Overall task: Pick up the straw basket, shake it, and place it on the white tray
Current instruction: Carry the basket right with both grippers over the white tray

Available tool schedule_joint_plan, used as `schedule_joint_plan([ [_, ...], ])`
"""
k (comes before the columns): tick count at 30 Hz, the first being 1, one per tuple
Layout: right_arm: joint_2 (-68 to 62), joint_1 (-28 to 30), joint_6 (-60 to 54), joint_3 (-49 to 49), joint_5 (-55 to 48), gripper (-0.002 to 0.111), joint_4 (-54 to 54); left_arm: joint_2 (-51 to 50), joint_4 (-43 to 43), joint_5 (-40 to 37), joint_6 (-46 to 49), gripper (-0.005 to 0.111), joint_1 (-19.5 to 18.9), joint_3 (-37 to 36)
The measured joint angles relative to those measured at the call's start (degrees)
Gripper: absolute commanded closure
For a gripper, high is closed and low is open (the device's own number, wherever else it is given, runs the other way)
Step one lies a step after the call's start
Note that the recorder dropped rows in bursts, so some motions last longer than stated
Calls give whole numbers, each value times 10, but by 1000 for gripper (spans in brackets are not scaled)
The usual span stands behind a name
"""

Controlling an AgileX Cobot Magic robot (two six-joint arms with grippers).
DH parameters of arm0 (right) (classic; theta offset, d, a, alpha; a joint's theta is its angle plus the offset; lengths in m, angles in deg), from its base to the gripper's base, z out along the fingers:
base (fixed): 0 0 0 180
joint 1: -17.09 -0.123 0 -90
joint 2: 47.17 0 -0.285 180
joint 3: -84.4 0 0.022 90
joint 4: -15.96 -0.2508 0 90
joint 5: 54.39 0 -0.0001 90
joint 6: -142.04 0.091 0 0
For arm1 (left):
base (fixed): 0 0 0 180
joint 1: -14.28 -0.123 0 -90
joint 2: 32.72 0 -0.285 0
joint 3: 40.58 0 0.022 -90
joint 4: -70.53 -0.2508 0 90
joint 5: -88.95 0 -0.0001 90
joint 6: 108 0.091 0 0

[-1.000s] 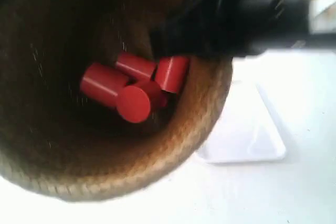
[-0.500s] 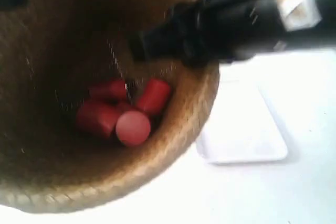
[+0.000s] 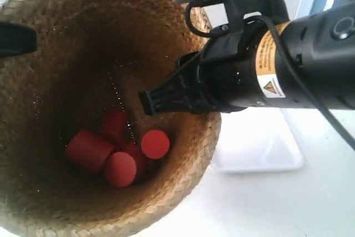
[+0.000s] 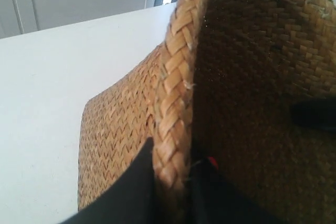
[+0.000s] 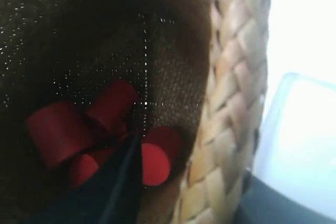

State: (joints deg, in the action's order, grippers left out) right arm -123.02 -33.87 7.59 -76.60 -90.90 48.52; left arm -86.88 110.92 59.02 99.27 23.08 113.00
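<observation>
Straw basket [image 3: 55,54] pinched by left gripper [image 4: 170,187], right gripper [image 5: 194,192] | red cylinders [image 3: 89,151] inside | arm [image 3: 288,65] (black) overlaps white tray [image 3: 260,148]

Several red cylinders [image 3: 89,151] heaped together, white tabletop [image 3: 266,203] around.

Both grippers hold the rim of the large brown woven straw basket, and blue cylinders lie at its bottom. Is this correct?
No: the exterior view shows red cylinders, not blue. The left gripper and right gripper do hold the rim of the brown woven straw basket.
</observation>
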Motion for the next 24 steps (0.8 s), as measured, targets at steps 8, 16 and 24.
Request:
schedule_joint_plan([
  [8,10,0,-6,-1,-37,108,-1,1,1,-2,2,107,0,0],
  [16,14,54,-56,-62,-99,108,-26,-112,127,-25,47,107,0,61],
  [24,-37,173,-203,-184,-167,108,-107,-217,198,45,46,107,46,139],
])
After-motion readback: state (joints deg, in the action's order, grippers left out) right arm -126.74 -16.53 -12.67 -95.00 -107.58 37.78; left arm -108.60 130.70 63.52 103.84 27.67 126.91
